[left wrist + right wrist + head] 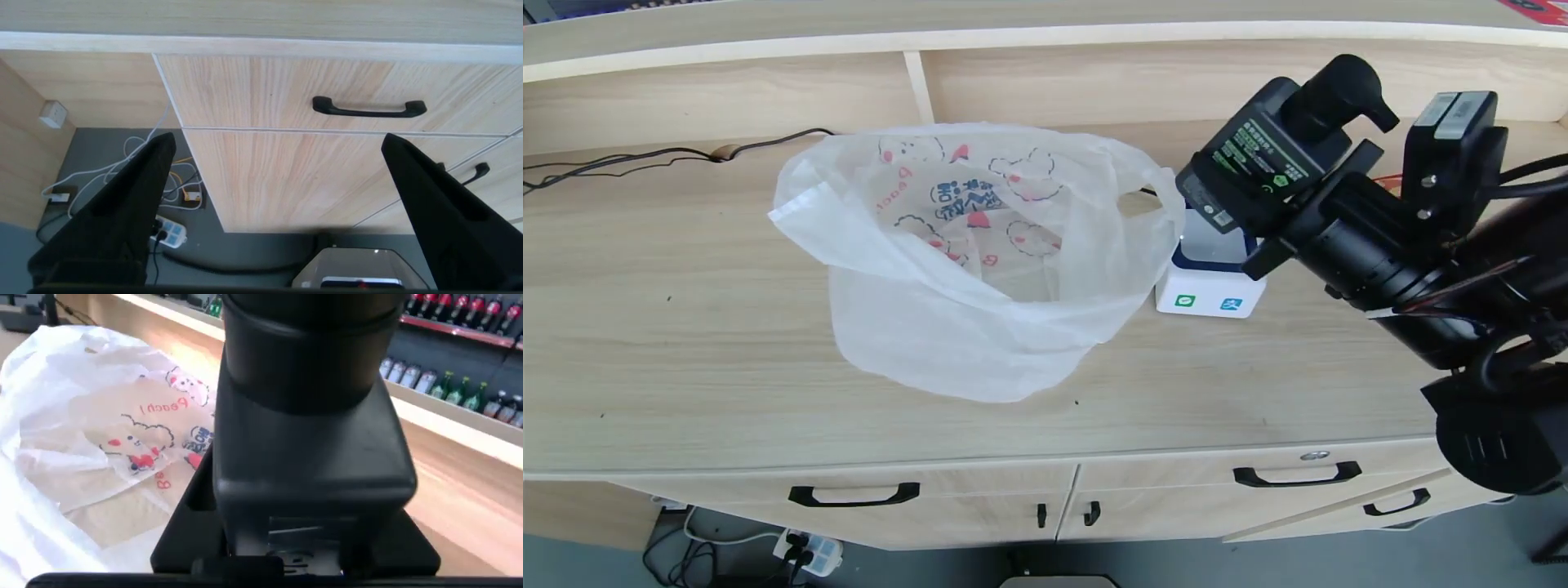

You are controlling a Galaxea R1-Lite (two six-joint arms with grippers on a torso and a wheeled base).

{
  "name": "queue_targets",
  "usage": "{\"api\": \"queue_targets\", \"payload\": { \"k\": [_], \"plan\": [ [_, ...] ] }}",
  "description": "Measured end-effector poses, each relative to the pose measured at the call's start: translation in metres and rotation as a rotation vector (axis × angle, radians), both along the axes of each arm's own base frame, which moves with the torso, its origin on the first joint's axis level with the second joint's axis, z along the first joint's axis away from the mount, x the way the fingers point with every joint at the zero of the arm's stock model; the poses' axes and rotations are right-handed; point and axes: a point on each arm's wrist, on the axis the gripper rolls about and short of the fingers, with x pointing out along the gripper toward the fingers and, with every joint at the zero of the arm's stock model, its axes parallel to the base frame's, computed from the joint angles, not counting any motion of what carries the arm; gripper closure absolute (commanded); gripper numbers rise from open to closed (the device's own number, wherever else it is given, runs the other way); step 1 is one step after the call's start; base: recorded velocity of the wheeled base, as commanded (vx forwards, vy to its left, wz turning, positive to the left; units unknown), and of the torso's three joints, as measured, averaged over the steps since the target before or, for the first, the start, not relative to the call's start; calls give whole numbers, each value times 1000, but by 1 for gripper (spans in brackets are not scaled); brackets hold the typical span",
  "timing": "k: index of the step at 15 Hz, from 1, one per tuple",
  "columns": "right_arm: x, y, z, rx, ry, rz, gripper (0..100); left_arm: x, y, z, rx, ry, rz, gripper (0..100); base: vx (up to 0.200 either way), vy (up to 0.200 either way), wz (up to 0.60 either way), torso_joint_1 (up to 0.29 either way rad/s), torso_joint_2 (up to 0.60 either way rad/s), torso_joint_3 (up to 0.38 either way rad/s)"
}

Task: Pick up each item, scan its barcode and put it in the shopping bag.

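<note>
A translucent white shopping bag (980, 261) with cartoon prints stands open on the wooden counter (686, 327). Just right of it sits a small white scanner box (1209, 286). My right gripper (1311, 200) is shut on a black item (1258, 163) with a green-printed label, held tilted above the scanner box and the bag's right edge. In the right wrist view the black item (310, 441) sits close up, with the bag (82, 457) behind it. My left gripper (278, 143) is open and holds nothing, low in front of the counter's drawers.
Black cables (645, 159) run along the counter's back left. Drawers with black handles (369, 107) front the counter. A power strip (809, 551) and wires lie on the floor below. A shelf of bottles (458, 318) stands beyond the counter.
</note>
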Motion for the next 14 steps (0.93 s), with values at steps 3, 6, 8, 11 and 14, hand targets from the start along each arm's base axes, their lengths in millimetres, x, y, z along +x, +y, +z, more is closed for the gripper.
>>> {"api": "queue_targets", "payload": {
  "k": [3,6,8,11,14],
  "plan": [
    [12,-6,-7,-160,-149,-14,100,0,0,0,0,0,0,0,0,0,0,0,0,0],
    [29,-19,-17,-248,-189,-50,100,0,0,0,1,0,-2,0,0,0,0,0,0,0],
    [40,-28,-19,-285,-201,-72,100,0,0,0,1,0,-1,0,0,0,0,0,0,0],
    [60,-43,-2,-301,-283,-114,100,0,0,0,0,-1,-1,0,0,0,0,0,0,0],
    [71,-54,7,-309,-319,-139,100,0,0,0,1,-3,-1,0,0,0,0,0,0,0]
  ]
}}
